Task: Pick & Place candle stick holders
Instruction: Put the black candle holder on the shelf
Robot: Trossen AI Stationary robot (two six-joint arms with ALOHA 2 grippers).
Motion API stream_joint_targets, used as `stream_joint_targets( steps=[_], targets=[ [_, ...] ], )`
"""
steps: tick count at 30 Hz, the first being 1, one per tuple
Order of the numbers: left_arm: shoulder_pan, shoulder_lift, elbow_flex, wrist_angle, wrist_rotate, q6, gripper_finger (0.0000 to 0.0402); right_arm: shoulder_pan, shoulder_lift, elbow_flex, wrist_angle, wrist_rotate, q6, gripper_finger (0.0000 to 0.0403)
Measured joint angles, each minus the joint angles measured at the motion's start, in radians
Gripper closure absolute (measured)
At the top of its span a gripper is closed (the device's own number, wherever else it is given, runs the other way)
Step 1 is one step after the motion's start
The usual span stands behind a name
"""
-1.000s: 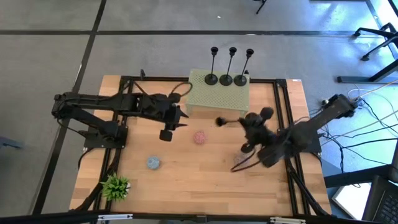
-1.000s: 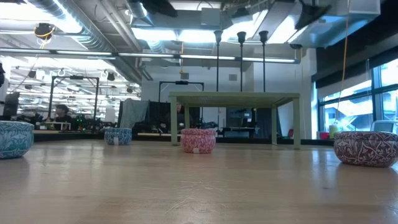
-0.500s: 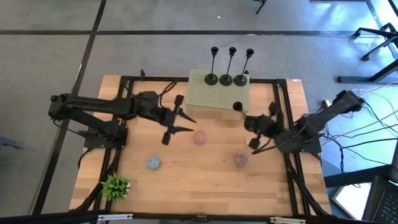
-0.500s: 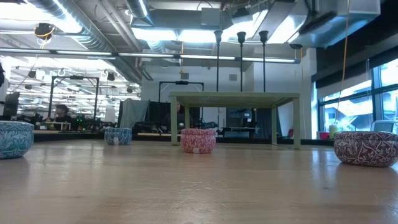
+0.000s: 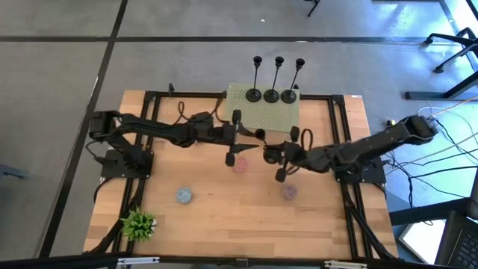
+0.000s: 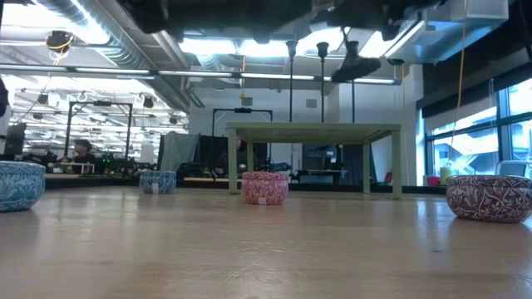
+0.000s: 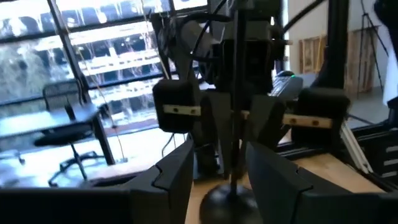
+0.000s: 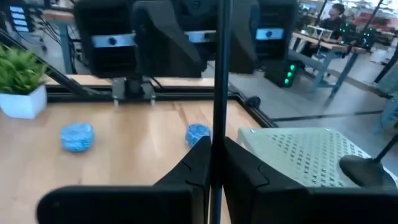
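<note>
Above the table's middle, my right gripper (image 5: 270,152) is shut on one black candle stick holder (image 5: 260,135). That holder stands upright, and its round base (image 6: 356,68) shows high in the low view. From the left, my left gripper (image 5: 252,144) faces it, open; its fingers (image 7: 180,174) stand on either side of the thin stem (image 7: 236,74), above the base (image 7: 229,199). Three more holders (image 5: 271,95) stand by their bases on the far edge of a green perforated stand (image 5: 261,119). My right gripper pinches the holder's thin stem (image 8: 217,118) between its two fingers, some way above the base. The fingers come level from the table's right side and lie across the stem. The holder stays upright, base down, clear of the table.
Small patterned bowls sit on the wood: a pink one (image 5: 240,166) right under the grippers, a blue one (image 5: 184,196) and a dark red one (image 5: 289,193). A potted plant (image 5: 139,224) stands at the near left corner. A black frame (image 5: 340,119) rims the table.
Both arms have swung toward the table's middle, and the right one has sunk. My right gripper has carried the holder from the right side toward the left and turned level, still shut on it. My left gripper has tipped up to level and moved right, until its fingers flank the stem.
</note>
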Motion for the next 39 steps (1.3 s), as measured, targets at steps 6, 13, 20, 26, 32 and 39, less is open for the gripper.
stream_joint_targets(
  steps=[6,13,20,26,32,39],
  targets=[
    [-0.001,0.055,0.038,-0.004,0.0,-0.053,0.0259,-0.06,0.027,0.0,0.009,-0.117,0.0,0.0369],
    [-0.009,0.066,0.062,0.006,0.003,-0.078,0.0259,-0.088,0.027,0.0,0.02,-0.137,0.001,0.0369],
    [-0.016,0.066,0.062,0.035,0.004,-0.075,0.0303,-0.102,0.027,0.0,0.021,-0.174,0.002,0.0369],
    [-0.014,0.066,0.062,0.035,0.0,-0.074,0.0386,-0.102,0.027,0.0,0.026,-0.171,-0.022,0.0369],
    [-0.014,0.066,0.062,0.035,-0.003,-0.073,0.0386,-0.102,0.027,0.0,0.029,-0.171,-0.055,0.0369],
    [-0.014,0.065,0.062,0.025,-0.003,-0.074,0.0388,-0.102,0.027,0.0,0.024,-0.177,-0.06,0.0369]
  ],
)
